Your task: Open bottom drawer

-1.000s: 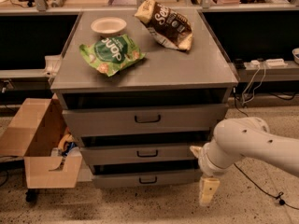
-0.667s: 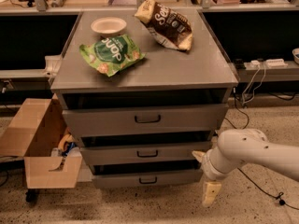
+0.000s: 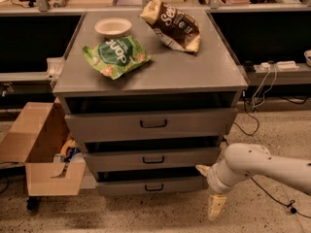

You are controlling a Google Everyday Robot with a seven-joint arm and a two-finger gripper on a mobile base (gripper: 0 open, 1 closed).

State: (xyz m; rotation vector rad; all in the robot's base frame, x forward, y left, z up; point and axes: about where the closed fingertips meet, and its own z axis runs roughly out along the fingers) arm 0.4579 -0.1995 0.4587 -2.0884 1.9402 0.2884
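Note:
The bottom drawer (image 3: pixel 125 187) is the lowest and narrowest grey front of the cabinet, with a small black loop handle (image 3: pixel 154 188). A dark gap shows above its front. My gripper (image 3: pixel 209 189) is low by the floor, just off the drawer front's right end. Its cream fingertips (image 3: pixel 216 207) stand apart, one pointing left toward the cabinet's corner and one pointing down. It is open and holds nothing. My white arm (image 3: pixel 262 165) comes in from the right.
The middle drawer (image 3: pixel 151 159) and top drawer (image 3: pixel 150 124) sit above. On the cabinet top (image 3: pixel 194 72) lie a white bowl (image 3: pixel 112 26), a green chip bag (image 3: pixel 115 56) and a brown chip bag (image 3: pixel 172 25). A cardboard box (image 3: pixel 41 152) stands on the left. Cables (image 3: pixel 257 101) run on the right.
My arm has sunk lower beside the cabinet's right side, bringing the gripper down to the level of the bottom drawer. The drawers have not moved.

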